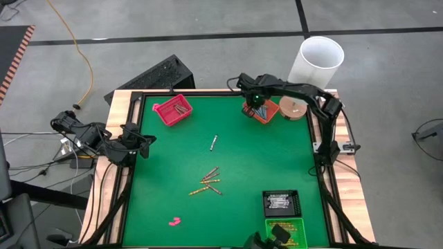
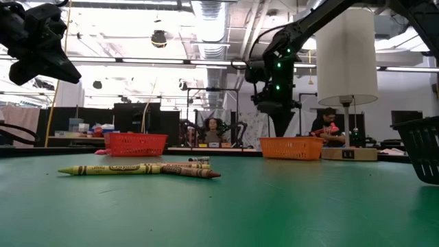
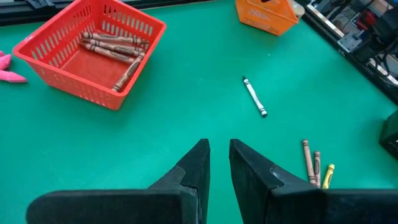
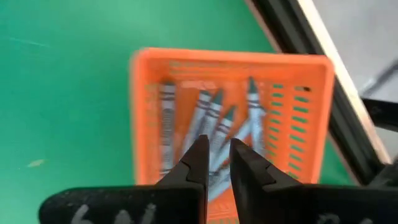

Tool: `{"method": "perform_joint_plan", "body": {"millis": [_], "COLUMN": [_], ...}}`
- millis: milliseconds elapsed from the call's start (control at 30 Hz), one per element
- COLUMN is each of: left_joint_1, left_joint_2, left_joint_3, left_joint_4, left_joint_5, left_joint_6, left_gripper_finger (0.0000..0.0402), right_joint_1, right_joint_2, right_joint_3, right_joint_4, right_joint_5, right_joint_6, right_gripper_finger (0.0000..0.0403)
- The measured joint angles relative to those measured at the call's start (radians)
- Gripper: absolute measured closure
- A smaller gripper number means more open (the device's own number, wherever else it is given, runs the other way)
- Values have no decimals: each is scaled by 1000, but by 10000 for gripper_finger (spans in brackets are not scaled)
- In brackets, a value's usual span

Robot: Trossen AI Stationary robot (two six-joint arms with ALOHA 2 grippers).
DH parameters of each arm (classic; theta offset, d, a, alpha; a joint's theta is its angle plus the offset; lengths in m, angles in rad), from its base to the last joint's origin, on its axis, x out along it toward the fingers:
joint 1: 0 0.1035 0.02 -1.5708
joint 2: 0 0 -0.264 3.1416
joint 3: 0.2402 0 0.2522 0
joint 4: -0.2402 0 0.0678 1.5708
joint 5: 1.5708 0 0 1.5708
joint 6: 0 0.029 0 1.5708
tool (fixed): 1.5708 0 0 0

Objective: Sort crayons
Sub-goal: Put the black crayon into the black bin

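My right gripper [image 1: 257, 104] [image 4: 216, 152] hangs pointing down over the orange basket [image 4: 230, 57] at the table's far right. Its fingers stand a little apart with nothing between them. Several blue-grey crayons [image 4: 211, 118] lie in that basket. A red basket [image 3: 59, 68] at the far left holds brownish crayons [image 3: 115, 46]. One white crayon [image 1: 214, 142] lies alone mid-table. A small heap of yellow and brown crayons [image 1: 210, 181] [image 2: 137, 169] lies nearer the front. My left gripper [image 1: 149, 140] [image 3: 219, 149] waits above the table's left edge, narrowly open and holding nothing.
A pink lump [image 1: 174, 222] lies near the front left. A black tray [image 1: 281, 203] and a green tray [image 1: 297, 225] stand at the front right. A tall white cylinder [image 1: 318, 59] on a wooden base [image 1: 294, 108] stands beside the orange basket. People sit in the room behind.
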Motion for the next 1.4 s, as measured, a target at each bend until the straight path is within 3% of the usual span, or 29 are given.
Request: {"method": "perform_joint_plan", "body": {"millis": [233, 400, 600, 767, 933, 1400], "left_joint_1": [0, 0, 0, 0, 0, 0], "left_joint_2": [0, 0, 0, 0, 0, 17], "left_joint_3": [0, 0, 0, 0, 0, 0], "left_joint_4": [1, 1, 0, 0, 0, -3], "left_joint_5": [-1, -1, -1, -1, 0, 9], "left_joint_6": [0, 6, 3, 1, 0, -8], "left_gripper_finger": [352, 352, 352, 352, 352, 325], "right_joint_1": [95, 233, 404, 494, 509, 495], "right_joint_2": [-31, -31, -31, 0, 54, 166], "right_joint_3": [83, 127, 127, 127, 134, 137], "right_joint_4": [9, 59, 191, 345, 417, 289], "right_joint_5": [-194, -351, -349, -261, -256, -249], "right_joint_6": [36, -208, -450, -599, -638, -753], "right_gripper_finger": [344, 344, 344, 344, 344, 344]}}
